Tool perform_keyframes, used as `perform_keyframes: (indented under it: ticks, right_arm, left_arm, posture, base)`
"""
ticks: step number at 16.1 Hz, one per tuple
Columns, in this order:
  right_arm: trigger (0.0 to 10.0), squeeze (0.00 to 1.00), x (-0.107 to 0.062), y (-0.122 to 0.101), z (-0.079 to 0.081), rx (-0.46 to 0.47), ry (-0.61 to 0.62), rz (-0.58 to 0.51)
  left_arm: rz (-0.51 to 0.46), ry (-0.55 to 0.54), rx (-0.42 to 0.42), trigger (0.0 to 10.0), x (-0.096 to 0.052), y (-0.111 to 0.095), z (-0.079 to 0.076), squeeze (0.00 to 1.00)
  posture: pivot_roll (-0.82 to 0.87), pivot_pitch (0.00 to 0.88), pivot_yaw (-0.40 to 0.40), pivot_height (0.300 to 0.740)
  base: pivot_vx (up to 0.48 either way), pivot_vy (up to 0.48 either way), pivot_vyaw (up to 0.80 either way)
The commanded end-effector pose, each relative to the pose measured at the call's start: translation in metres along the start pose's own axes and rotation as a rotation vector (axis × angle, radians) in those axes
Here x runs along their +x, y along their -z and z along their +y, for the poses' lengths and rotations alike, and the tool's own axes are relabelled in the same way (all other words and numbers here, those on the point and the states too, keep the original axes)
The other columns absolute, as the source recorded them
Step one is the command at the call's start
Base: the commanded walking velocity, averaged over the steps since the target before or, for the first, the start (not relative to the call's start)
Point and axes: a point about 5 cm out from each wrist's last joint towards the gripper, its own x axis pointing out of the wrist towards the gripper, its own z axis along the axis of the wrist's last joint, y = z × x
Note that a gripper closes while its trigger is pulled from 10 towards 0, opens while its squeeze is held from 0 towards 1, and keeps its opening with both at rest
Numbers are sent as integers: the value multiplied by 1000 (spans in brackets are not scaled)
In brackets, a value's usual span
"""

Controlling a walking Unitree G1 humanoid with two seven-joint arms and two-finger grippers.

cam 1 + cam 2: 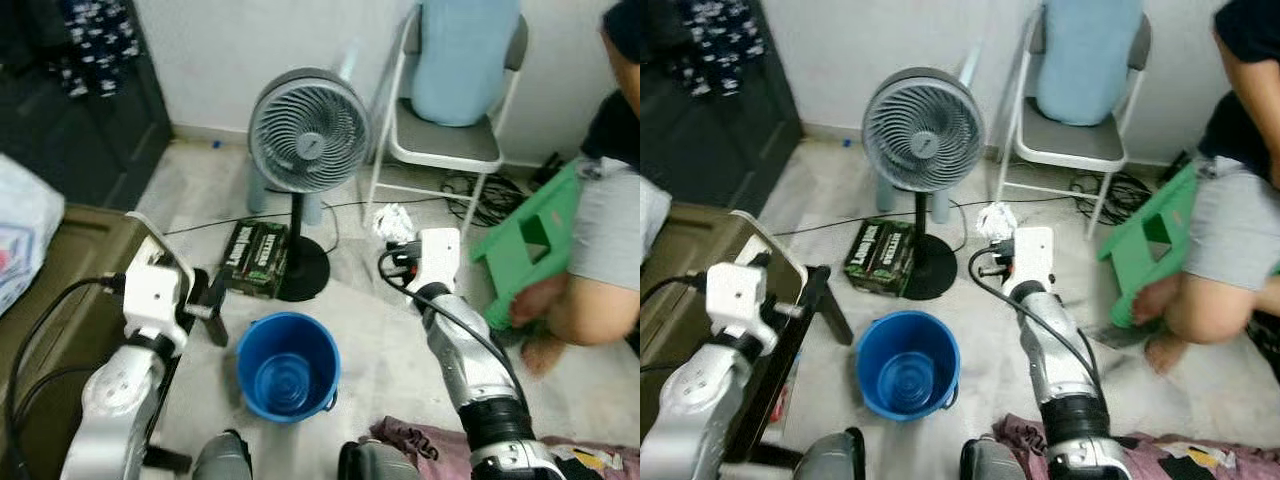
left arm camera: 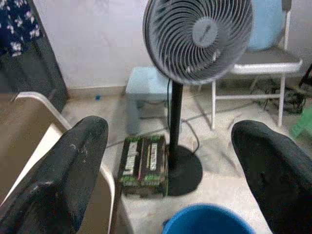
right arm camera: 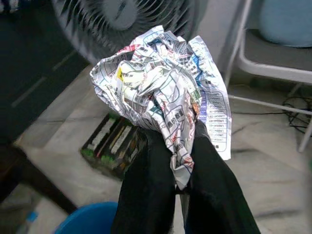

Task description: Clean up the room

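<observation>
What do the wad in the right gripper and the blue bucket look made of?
The crumpled printed wad pinched in the right gripper looks like thin paper, newsprint or a leaflet: sharp creases, small print, matte. The round blue bucket looks like moulded plastic: smooth, even colour, a slight sheen inside.

Head stereo pair: high, angled forward and down over floor; blue bucket (image 1: 289, 366) near 6 o'clock, standing fan (image 1: 308, 133) at 12. Left wrist: low, level, close behind open left gripper (image 2: 170, 170), facing fan. Right wrist: close along right gripper (image 3: 178, 161), crumpled paper (image 3: 163, 87) filling centre. Shared throughout: fan, bucket, dark box (image 2: 145, 165).
</observation>
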Motion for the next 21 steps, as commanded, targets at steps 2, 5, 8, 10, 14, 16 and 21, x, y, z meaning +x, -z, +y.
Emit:
perform_keyframes:
  ticks: [2, 5, 8, 10, 14, 16, 21]
  right_arm:
    - [10000, 0, 3, 4, 7, -3, -8, 16]
    - [10000, 0, 3, 8, 20, 37, -20, 21]
    - [10000, 0, 2, 10, 18, 35, 63, 37]
    - [10000, 0, 1, 30, 11, 29, 169, 145]
    - [10000, 0, -1, 44, 23, 74, 212, 223]
    - [10000, 0, 2, 43, 33, 81, 204, 227]
    - [10000, 0, 19, 34, 42, 86, 169, 208]
  left_arm:
    - [9, 2, 22, 10000, -8, 2, 2, 0]
    - [33, 9, 57, 10000, -21, 3, 6, 0]
    - [50, 48, 60, 10000, -35, 0, 8, 0]
    - [78, 82, 87, 10000, -40, 2, 5, 0]
    - [97, 196, 118, 10000, -42, -9, -3, 0]
    - [119, 197, 130, 10000, -49, -14, 3, 0]
    - [155, 217, 144, 10000, -61, -22, 7, 0]
  posture:
    - [141, 167, -69, 740]
    - [144, 183, -64, 740]
    - [150, 228, -46, 740]
    - [145, 257, -14, 740]
    - [139, 356, 61, 740]
    - [160, 393, 87, 740]
    - [226, 420, 134, 740]
  base:
    - [0, 0, 725]
    - [0, 0, 217]
    - [0, 0, 0]
    - [0, 0, 0]
    - [0, 0, 0]
    - [0, 0, 0]
    - [0, 0, 0]
